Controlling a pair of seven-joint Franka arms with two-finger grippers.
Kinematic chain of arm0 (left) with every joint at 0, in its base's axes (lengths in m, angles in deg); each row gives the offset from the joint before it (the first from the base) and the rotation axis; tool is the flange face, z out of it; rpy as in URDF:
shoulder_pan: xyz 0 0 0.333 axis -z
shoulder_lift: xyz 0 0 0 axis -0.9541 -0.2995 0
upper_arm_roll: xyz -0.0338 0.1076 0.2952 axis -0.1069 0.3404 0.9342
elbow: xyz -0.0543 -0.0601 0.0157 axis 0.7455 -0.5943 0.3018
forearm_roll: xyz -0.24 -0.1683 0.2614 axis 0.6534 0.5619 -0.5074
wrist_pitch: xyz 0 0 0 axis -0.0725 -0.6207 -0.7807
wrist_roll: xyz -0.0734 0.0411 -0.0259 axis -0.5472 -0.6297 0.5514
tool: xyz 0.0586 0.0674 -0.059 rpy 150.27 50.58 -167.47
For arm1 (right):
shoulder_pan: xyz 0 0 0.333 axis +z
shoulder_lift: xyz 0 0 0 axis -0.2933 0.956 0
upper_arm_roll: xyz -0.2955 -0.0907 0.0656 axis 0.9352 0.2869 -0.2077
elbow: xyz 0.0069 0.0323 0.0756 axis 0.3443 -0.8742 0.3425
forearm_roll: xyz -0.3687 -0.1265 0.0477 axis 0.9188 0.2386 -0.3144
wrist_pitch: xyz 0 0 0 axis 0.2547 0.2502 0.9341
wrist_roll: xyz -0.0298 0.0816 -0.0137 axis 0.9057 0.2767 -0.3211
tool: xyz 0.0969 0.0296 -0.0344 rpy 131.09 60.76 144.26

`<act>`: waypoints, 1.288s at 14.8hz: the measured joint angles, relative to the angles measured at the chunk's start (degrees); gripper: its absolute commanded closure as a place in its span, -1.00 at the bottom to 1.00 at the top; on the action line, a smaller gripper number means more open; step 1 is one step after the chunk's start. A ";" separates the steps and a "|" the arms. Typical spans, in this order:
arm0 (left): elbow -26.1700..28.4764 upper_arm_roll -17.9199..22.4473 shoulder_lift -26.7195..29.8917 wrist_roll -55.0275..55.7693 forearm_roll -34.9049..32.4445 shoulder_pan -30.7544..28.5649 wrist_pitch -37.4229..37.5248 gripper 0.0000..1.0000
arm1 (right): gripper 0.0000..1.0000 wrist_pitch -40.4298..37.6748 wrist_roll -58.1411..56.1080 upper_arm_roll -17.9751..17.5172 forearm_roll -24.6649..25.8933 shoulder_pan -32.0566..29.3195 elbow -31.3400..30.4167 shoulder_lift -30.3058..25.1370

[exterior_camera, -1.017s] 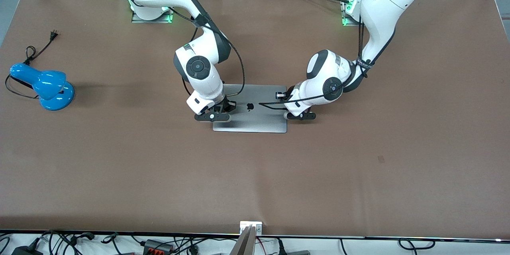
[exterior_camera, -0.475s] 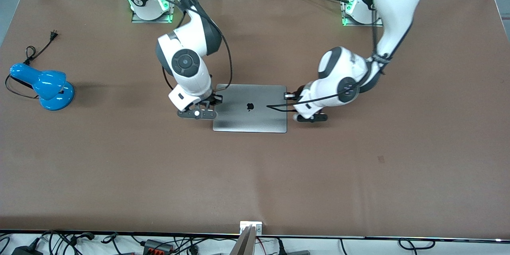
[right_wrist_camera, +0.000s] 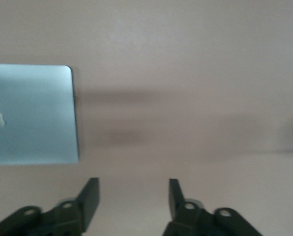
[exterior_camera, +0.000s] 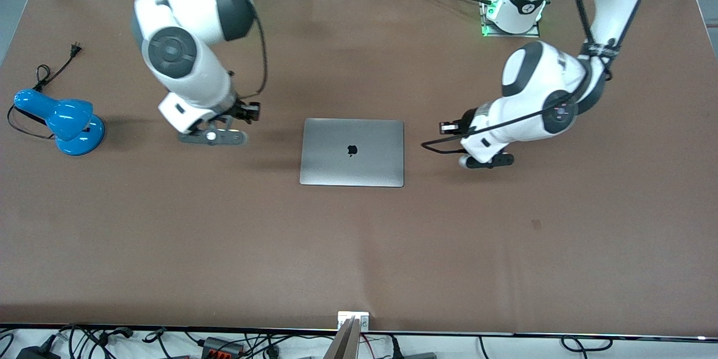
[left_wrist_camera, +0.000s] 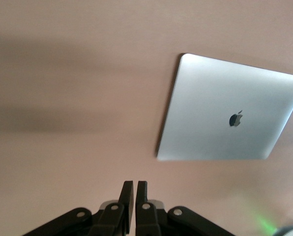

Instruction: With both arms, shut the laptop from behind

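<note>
Both hands have lifted off the laptop [exterior_camera: 351, 152] and swung outward since a second ago. It lies shut, flat, mid-tabletop [exterior_camera: 359, 258]. Left hand [left_wrist_camera: 132, 192] is pinched shut, empty; right hand [right_wrist_camera: 131, 199] spread wide, empty. Best retreat high, clear of the lid.

light: bright, even, from overhead
shadows: soft dark bands on the table [exterior_camera: 359, 247] beside the laptop [exterior_camera: 352, 152], under each arm
glare: pale sheen on the laptop lid in left wrist view
blur: both wrist views soft; front view sharp
glow: green by the arm bases
</note>
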 measured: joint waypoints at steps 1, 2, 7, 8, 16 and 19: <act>-1.78 0.08 0.98 -0.03 -0.03 -1.79 4.29 0.90 | -1.00 -2.54 -1.33 0.04 0.00 -1.17 0.03 -1.73; -4.11 0.14 2.00 -0.03 -0.09 -3.60 8.96 0.90 | -1.00 -4.81 -1.97 0.08 0.00 -2.20 0.06 -3.54; -18.17 0.29 5.03 -0.01 -5.44 -8.94 28.60 0.69 | -1.00 -8.59 -3.78 0.21 0.00 -9.31 2.59 -10.00; -20.42 0.31 5.16 0.05 -5.97 -8.94 30.85 0.60 | -1.00 -9.48 -5.19 0.15 0.01 -10.32 3.71 -10.39; -27.77 0.22 5.19 4.58 -10.21 -9.83 40.24 -0.32 | -1.00 -11.60 -27.51 -10.06 0.11 -33.21 5.33 -12.95; -27.91 -0.47 5.19 10.13 -10.36 -9.33 41.29 -1.00 | -1.00 -9.73 -27.33 -11.00 0.11 -34.13 4.72 -14.39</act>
